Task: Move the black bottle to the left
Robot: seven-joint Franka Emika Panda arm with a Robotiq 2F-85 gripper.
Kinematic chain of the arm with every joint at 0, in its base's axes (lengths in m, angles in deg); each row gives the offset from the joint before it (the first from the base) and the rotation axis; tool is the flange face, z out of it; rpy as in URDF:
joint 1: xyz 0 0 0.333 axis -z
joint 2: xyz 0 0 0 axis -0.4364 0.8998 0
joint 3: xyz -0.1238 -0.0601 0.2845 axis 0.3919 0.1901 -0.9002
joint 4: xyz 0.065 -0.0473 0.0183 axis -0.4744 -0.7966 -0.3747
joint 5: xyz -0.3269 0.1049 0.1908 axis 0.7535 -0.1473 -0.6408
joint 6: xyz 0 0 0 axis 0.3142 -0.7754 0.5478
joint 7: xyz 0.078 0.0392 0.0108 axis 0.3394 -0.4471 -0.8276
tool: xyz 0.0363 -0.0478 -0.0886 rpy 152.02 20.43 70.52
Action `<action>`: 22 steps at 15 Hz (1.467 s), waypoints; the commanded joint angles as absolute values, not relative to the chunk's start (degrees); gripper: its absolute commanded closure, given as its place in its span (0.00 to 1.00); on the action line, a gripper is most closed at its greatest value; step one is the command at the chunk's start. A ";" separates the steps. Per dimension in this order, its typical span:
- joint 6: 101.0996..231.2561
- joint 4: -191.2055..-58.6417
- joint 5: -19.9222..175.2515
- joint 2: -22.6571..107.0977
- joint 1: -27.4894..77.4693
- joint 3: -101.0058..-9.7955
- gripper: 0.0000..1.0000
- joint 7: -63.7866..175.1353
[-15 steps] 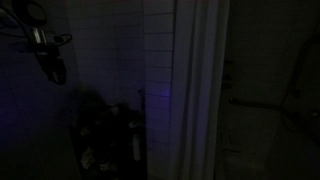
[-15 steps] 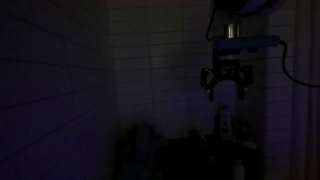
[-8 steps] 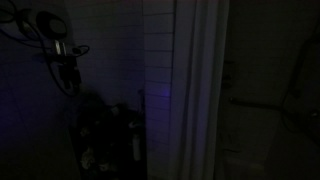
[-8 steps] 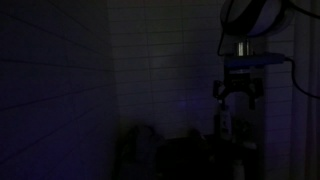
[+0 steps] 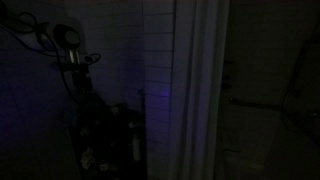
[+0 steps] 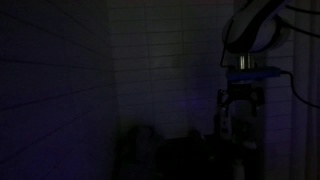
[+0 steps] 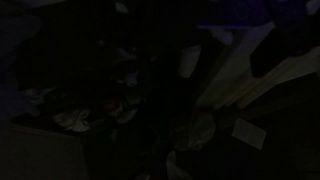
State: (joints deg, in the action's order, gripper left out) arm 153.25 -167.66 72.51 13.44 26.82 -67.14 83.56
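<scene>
The scene is very dark. My gripper (image 6: 240, 108) hangs from the arm by the tiled wall, and its fingers look apart with nothing between them. It is just above a pale bottle-like shape (image 6: 227, 122) in a cluster of dark items. In an exterior view the gripper (image 5: 76, 78) is low over a dark rack of clutter (image 5: 105, 140). I cannot make out the black bottle in any view. The wrist view shows only dim shapes, with several small items (image 7: 85, 115) below, and the fingers do not show.
A tall pale post or door frame (image 5: 200, 90) stands beside the rack. Tiled walls (image 6: 150, 60) close in behind and beside the arm. A pale rounded object (image 7: 195, 130) and a light card (image 7: 247, 132) lie under the wrist.
The arm has moved sideways and down toward the cluttered rack over the last second. The gripper is now lower, just above the pale bottle-like shape.
</scene>
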 commanded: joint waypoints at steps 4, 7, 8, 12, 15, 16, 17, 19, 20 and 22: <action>160.86 -166.88 75.10 20.35 27.14 -65.97 0.00 96.50; 164.14 -167.05 76.07 22.72 26.91 -65.37 0.00 106.03; 164.95 -166.99 76.61 23.48 26.80 -65.12 0.00 109.22; 165.96 -166.32 78.71 26.22 26.37 -63.98 0.00 120.74; 165.84 -165.36 77.98 28.12 25.93 -63.08 0.00 124.82; 166.01 -164.90 77.93 28.79 25.82 -62.79 0.00 125.20; 165.97 -164.38 78.10 29.39 25.73 -62.55 0.00 125.65; 165.95 -163.27 77.68 30.50 25.40 -62.20 0.00 125.08; 165.98 -162.29 77.81 31.42 25.22 -62.07 0.00 125.18; 165.99 -160.26 78.05 33.19 24.87 -61.70 0.00 125.54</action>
State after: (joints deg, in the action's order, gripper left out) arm 165.88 -163.80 77.49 30.11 26.17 -62.97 124.09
